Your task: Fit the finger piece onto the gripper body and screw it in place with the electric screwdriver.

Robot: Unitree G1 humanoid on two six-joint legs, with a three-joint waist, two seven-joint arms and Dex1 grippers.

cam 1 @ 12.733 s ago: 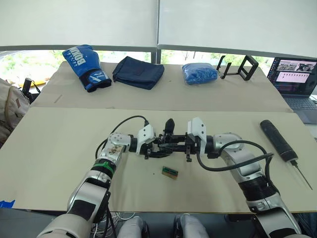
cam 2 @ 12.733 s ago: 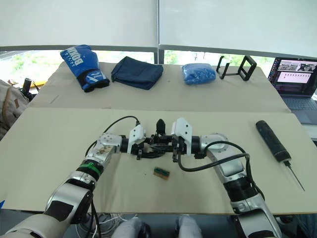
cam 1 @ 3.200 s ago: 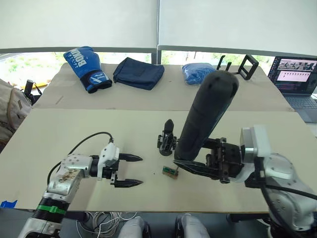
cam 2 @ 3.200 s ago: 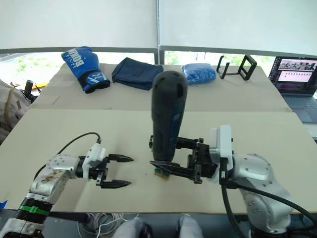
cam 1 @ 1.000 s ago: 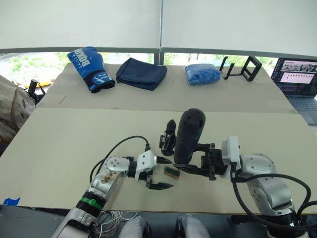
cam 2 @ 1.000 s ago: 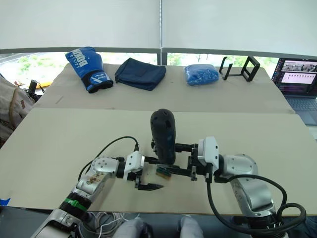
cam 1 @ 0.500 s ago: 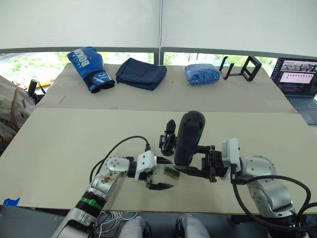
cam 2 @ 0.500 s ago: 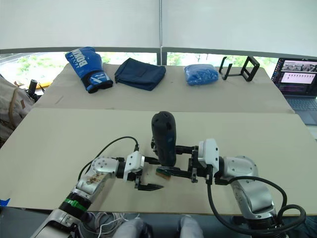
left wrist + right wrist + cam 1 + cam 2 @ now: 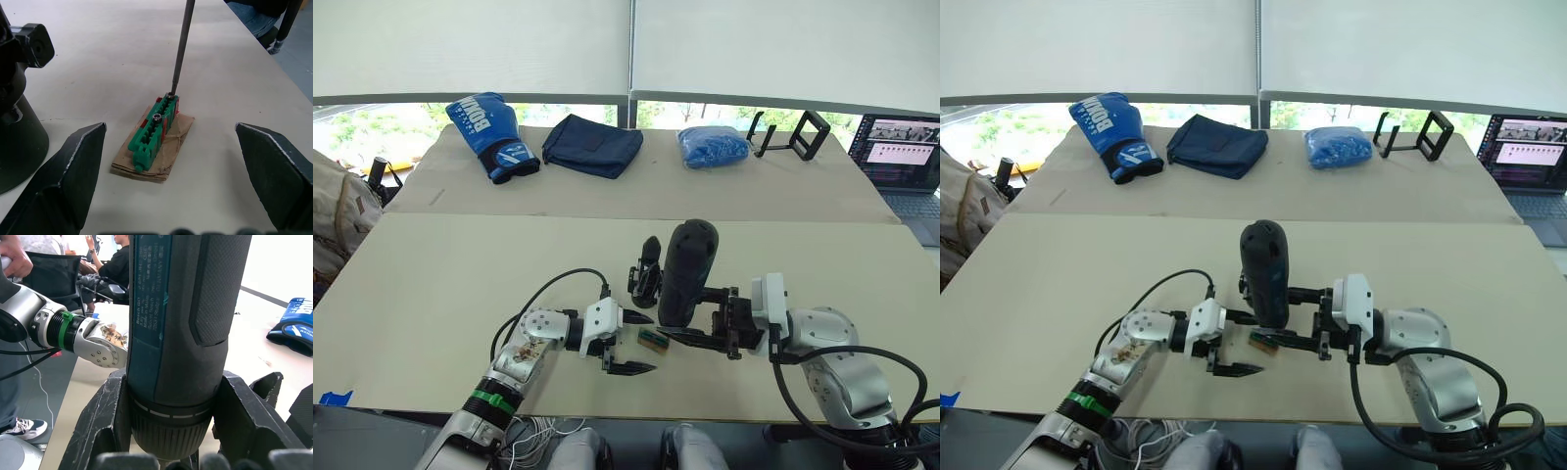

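Broad tan table (image 9: 431, 284) across the scene, cluttered along the far edge with a blue boxing glove (image 9: 492, 119), a folded dark cloth (image 9: 592, 144), a blue bag (image 9: 712, 146) and, far right, a laptop (image 9: 904, 147). Near the middle of the near half, the electric screwdriver (image 9: 686, 271) standing almost upright with its long axis vertical, rounded end up, clamped low on its barrel by the right gripper (image 9: 166, 426), fingers pressed on either side. Just left of the screwdriver and a little farther, the gripper body (image 9: 644, 273) upright on its round base, one pointed finger rising from it. Left gripper (image 9: 628, 342) close on the near left, fingers spread wide and holding nothing, aimed right toward the small green block (image 9: 155, 128). Seen from the left wrist, the thin metal bit (image 9: 180, 45) coming straight down onto the farther of two screw heads on that block, which rests on a scrap of brown paper (image 9: 162, 148). Judged from this: bit directly above the screw, so a vertical press and pick-up likely next, with the gripper body then lying just far-left of the bit and the empty left gripper the nearer one to steady it. Hard to tell whether the bit is truly seated in the screw head; the finger piece not separately made out, and whether already fitted cannot be told.
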